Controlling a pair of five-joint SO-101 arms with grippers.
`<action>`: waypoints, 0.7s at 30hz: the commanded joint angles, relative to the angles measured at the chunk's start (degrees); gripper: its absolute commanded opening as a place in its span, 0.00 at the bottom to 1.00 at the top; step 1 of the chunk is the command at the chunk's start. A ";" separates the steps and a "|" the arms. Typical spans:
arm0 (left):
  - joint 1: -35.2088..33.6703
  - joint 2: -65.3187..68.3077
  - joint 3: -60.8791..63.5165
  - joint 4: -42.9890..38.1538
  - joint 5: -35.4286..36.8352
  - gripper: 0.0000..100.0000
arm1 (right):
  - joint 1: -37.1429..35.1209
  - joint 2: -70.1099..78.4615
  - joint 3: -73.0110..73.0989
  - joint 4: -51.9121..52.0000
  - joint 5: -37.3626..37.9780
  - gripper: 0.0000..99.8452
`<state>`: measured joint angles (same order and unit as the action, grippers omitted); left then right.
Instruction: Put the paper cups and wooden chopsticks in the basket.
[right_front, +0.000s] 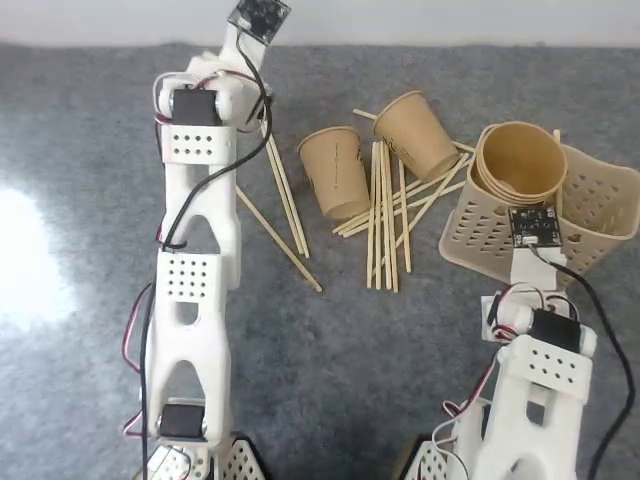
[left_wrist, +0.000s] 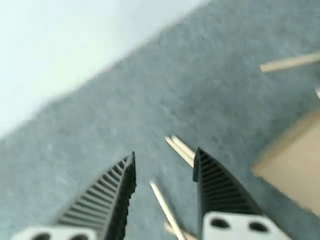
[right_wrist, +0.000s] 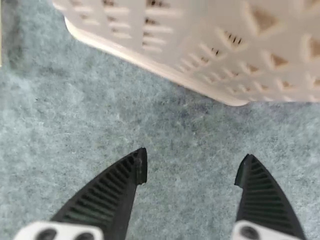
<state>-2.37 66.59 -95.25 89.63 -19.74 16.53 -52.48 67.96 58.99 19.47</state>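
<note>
Hovering just beside basket (right_wrist: 175, 60) edge, right tool (right_wrist: 195, 154) gapes.

my gripper (right_wrist: 192, 172): jaws spread, nothing between them | hung over grey carpet (right_wrist: 75, 115) | basket (right_wrist: 210, 45): perforated wall just ahead, not touching my fingertips (right_wrist: 137, 167)

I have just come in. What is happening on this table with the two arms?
Two robot arms are working at putting paper cups and wooden chopsticks into a basket. A stack of cups already stands in the basket. A loose cup and a second cup lie on their sides on the grey mat, among scattered chopsticks. The left gripper is open over a few stray chopsticks. The right gripper is open above the mat beside the basket. Neither holds anything.
</note>
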 joint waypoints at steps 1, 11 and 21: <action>0.70 -5.19 -1.36 8.79 -6.95 0.19 | -0.40 -1.01 -0.09 -2.24 0.00 0.30; -0.88 -5.54 3.56 10.90 -27.87 0.19 | -0.48 -1.01 0.00 -2.24 0.00 0.30; 5.36 -1.76 5.67 10.90 -27.78 0.19 | -0.48 -1.01 0.00 -1.98 0.00 0.30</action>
<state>0.62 65.71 -89.01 99.03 -46.90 16.44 -52.48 68.31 57.67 19.47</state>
